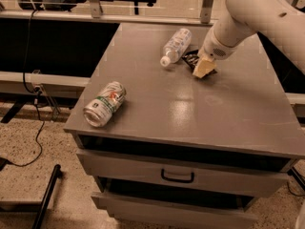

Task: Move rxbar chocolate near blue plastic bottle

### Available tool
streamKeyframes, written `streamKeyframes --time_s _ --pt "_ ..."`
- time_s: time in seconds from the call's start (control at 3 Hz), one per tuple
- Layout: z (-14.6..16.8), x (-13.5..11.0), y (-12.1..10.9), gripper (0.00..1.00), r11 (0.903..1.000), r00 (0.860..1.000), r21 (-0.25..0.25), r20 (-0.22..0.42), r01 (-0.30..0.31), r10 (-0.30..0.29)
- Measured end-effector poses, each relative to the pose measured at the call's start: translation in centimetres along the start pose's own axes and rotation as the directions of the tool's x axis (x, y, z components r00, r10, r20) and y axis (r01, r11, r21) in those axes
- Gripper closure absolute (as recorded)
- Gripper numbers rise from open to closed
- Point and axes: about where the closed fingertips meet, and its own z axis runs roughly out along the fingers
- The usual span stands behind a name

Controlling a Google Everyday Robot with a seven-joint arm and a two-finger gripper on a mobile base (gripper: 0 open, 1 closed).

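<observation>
The blue plastic bottle [175, 46], clear with a white cap and pale label, lies on its side near the back of the grey cabinet top [157, 104], cap toward me. The rxbar chocolate [191, 58], a flat black wrapper, lies just right of the bottle, close to it, mostly covered by my gripper. My gripper [203, 68] hangs from the white arm [252, 13] coming in from the top right and sits over the bar's right end, its pale fingers low at the table surface.
A green-and-white soda can [104, 104] lies on its side near the front left corner. The cabinet has a drawer with a dark handle [177, 176] below. A railing and dark gap run behind and to the left; cables lie on the floor at left.
</observation>
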Motion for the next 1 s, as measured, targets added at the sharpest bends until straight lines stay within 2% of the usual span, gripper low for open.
streamKeyframes --time_s 0.33,1.0 --pt "0.60 -0.93 0.19 0.76 0.9980 0.998 -0.021 0.015 0.059 -0.059" --pt "1.01 -0.94 0.39 0.29 0.9977 0.998 -0.028 0.013 0.062 -0.062"
